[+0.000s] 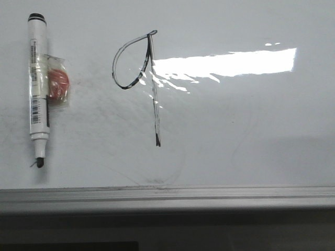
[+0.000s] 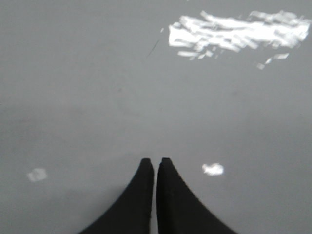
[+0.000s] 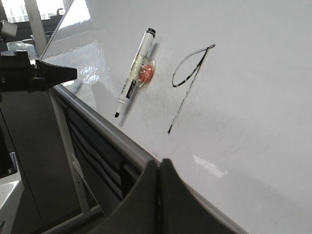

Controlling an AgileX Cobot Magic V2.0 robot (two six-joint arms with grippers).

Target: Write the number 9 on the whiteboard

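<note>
The number 9 (image 1: pixel 155 104) is drawn in thin black line on the whiteboard (image 1: pixel 251 130), with a teardrop loop left of a long stem. It also shows in the right wrist view (image 3: pixel 191 89). Neither gripper shows in the front view. My left gripper (image 2: pixel 156 160) is shut and empty, hovering over bare whiteboard (image 2: pixel 97 97). My right gripper (image 3: pixel 159 161) is shut and empty, at the near edge of the whiteboard (image 3: pixel 253 97), below the 9. The left gripper (image 3: pixel 53 73) also shows there, off the board's left side.
A white marker with a black cap and tip (image 1: pixel 37 89) lies on the board left of the 9, with a red lump (image 1: pixel 57 83) taped to it; it shows in the right wrist view too (image 3: pixel 134 73). A grey metal edge strip (image 1: pixel 167 193) runs along the near side.
</note>
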